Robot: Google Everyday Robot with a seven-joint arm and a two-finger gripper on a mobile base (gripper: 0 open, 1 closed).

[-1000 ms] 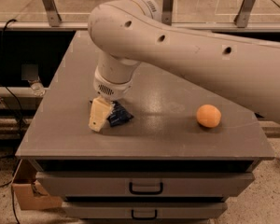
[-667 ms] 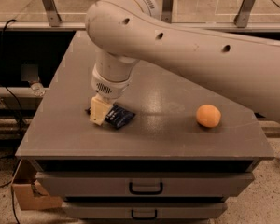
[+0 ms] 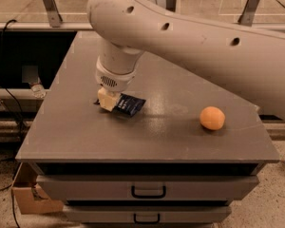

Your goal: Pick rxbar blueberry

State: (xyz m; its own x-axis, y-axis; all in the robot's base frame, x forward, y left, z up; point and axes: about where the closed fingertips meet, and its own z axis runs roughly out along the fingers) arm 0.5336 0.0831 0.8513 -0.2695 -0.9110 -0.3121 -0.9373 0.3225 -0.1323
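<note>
The rxbar blueberry (image 3: pixel 131 105), a small flat bar in a dark navy wrapper with white lettering, is at the left middle of the grey cabinet top (image 3: pixel 180 132). My gripper (image 3: pixel 108 101) points down from the big white arm and its cream fingers are shut on the bar's left end. The bar sticks out to the right of the fingers, tilted, just above the surface.
An orange ball (image 3: pixel 212 118) lies on the right side of the top. The white arm (image 3: pixel 204 46) spans the upper right of the view. Two drawers with handles (image 3: pixel 148 192) are below the front edge. A cardboard box (image 3: pixel 31 198) sits on the floor at the left.
The gripper has moved up and slightly to the right, and the blue bar has moved with it. The orange ball has not moved.
</note>
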